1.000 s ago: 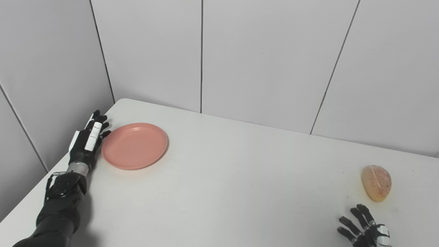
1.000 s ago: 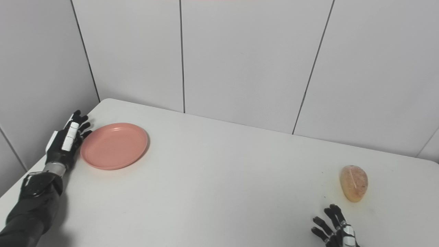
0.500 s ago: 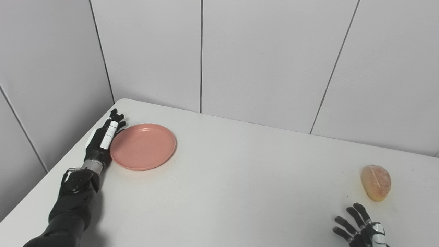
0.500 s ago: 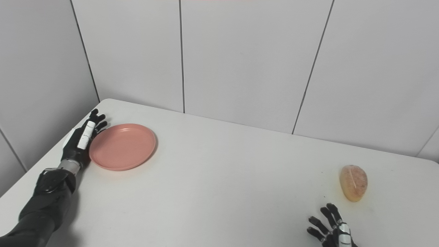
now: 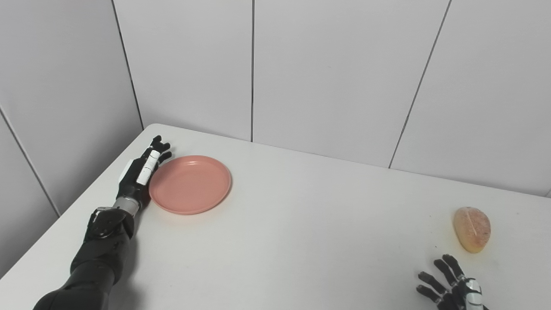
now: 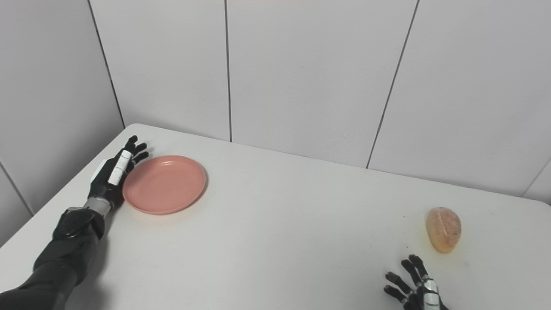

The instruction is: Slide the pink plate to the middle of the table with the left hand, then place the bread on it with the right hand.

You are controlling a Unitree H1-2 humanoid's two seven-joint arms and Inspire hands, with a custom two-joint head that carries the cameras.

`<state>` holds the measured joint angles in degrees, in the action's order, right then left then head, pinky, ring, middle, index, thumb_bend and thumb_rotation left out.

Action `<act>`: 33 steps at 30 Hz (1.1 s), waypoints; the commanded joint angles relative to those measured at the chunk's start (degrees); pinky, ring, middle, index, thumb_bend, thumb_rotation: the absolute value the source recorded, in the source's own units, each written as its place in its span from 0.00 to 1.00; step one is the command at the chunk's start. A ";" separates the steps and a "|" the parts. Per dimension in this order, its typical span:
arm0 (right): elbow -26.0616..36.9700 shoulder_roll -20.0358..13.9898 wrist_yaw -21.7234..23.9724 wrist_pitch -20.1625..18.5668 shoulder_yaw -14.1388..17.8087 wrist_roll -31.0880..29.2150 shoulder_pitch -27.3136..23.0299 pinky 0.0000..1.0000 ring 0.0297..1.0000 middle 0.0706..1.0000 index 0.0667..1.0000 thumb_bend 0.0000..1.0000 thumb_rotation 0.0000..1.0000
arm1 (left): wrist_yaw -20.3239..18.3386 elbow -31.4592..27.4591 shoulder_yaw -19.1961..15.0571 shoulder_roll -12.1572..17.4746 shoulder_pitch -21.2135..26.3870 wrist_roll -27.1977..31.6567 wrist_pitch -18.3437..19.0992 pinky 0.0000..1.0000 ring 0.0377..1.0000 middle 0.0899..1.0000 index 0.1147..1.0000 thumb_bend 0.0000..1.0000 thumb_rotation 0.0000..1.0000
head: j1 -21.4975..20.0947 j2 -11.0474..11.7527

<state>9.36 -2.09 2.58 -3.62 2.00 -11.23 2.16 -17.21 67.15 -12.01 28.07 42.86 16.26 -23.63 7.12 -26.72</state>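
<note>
pink plate [image 5: 190,184]: light, rigid, likely slides easily (push at left rim)
left hand [image 5: 140,174]: flat, fingers extended against rim
right hand [image 5: 452,289]: fingers spread, empty

A plain salmon-pink plate [image 5: 190,184] sits on a white surface [image 5: 275,241] before pale grey wall panels [image 5: 327,73] with dark seams. The bread [image 5: 472,228] is golden-tan with a pale streak. Each black robot hand, left [image 5: 140,176] and right [image 5: 452,288], carries white patches.

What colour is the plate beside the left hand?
Salmon pink, plain and without pattern; the plate shows best in the left eye view.
</note>
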 commanded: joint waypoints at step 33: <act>0.26 1.32 -0.09 -0.09 -0.86 2.82 0.34 0.69 0.73 0.87 0.88 0.70 1.00 | 2.81 -16.02 3.60 -7.70 -1.57 -3.05 10.80 0.81 0.88 0.91 0.98 0.99 0.81 | -4.38 -1.43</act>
<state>9.23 -1.02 2.44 -3.56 1.46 -8.63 1.82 -14.46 53.10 -9.08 21.24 40.38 14.03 -14.09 2.99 -28.04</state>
